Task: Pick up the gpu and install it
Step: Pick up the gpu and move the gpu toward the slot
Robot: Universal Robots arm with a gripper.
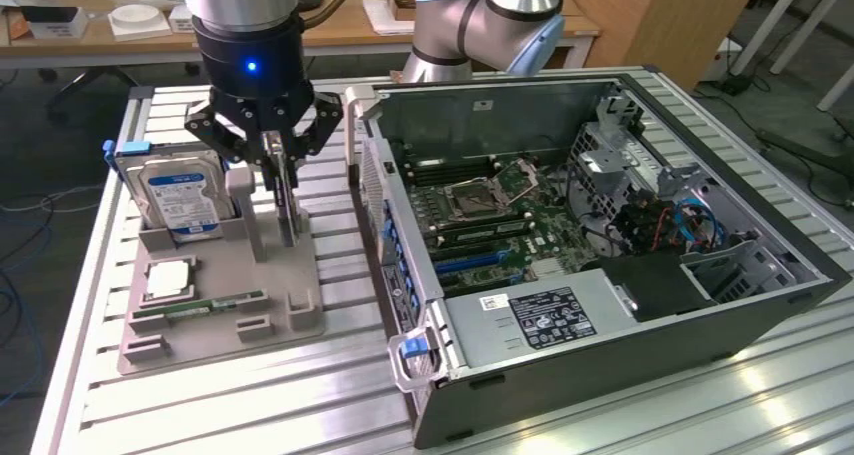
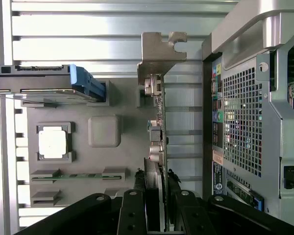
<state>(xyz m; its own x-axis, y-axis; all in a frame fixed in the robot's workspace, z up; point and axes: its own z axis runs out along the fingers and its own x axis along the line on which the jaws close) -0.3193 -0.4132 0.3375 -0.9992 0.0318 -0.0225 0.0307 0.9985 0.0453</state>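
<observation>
Exterior view: the fingers (image 1: 307, 137) are clamped on the gpu (image 1: 286, 213), which hangs on edge above the gray tray (image 1: 227, 267) on the tabletop (image 1: 200, 405). A hard drive (image 1: 180, 195) stands at nine o'clock of the gpu, and the open case (image 1: 601, 225) is at three.

Wrist view: the fingers (image 2: 149, 188) pinch the edge-on gpu (image 2: 157, 132), which is between the hard drive (image 2: 44, 81) and the case (image 2: 245, 112).
</observation>
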